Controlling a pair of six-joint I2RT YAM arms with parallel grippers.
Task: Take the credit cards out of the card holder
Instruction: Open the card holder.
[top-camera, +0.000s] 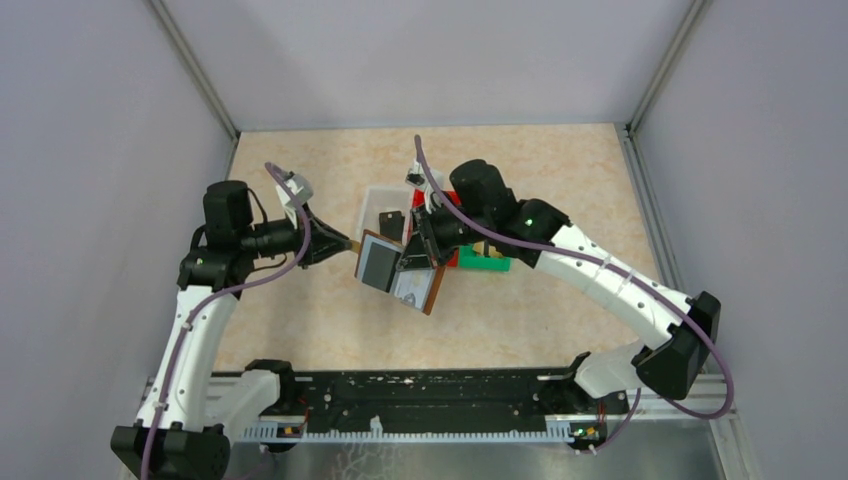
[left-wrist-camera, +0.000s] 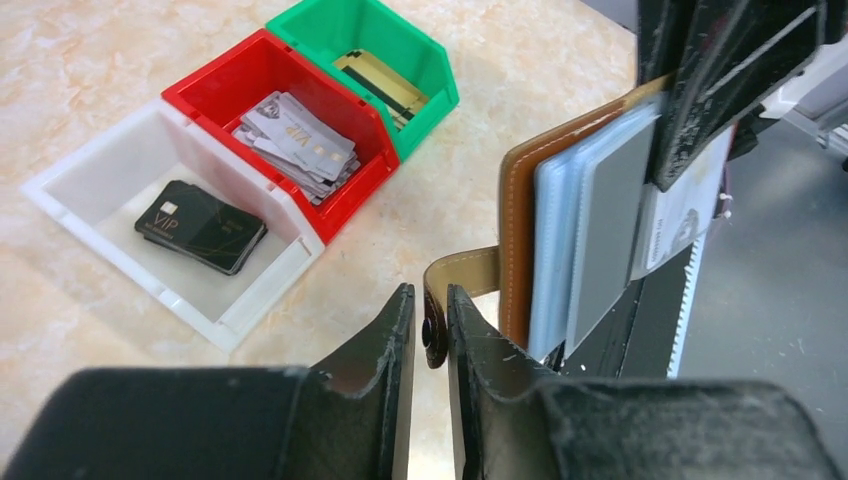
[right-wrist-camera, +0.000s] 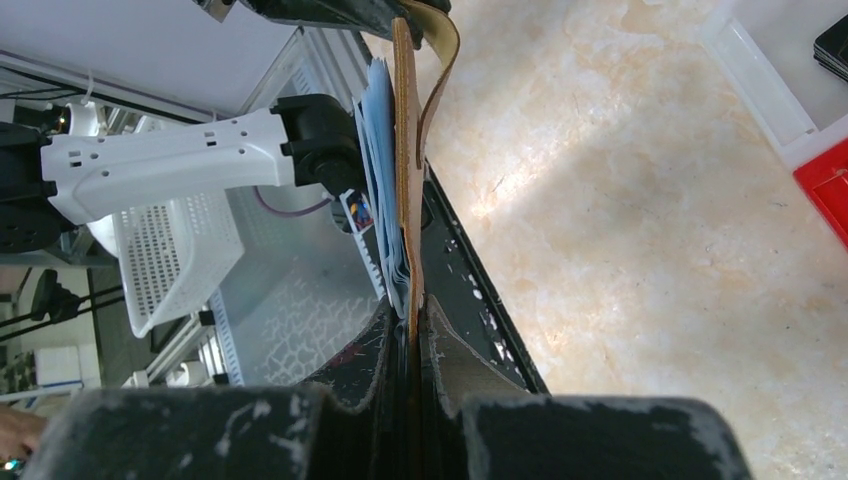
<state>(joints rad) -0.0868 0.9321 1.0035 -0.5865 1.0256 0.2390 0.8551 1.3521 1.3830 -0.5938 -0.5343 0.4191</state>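
**Card holder held up between both hands, open over the surface**

I see the card holder off the surface, open and hanging in the air between the two arms, in front of the bins. My right hand is clamped on one edge of it. In the right wrist view the brown cover and the bluish clear sleeves run straight down between the two fingers, with no gap to either side.

My left hand is at the snap tab, which curls out from the brown cover. The tab's stud sits between the two fingers, and they stand close together on either side of it. One finger looks to be against the tab, while the other shows a thin slit of light. I cannot tell whether the tab is actually pinched.

Through the sleeves I can make out a grey card and a pale printed card behind it, both inside the holder.

Three bins stand side by side on the surface, touching:
- The white bin has a few black cards lying flat in it.
- The red bin has a loose pile of silvery cards.
- The green bin has gold cards.
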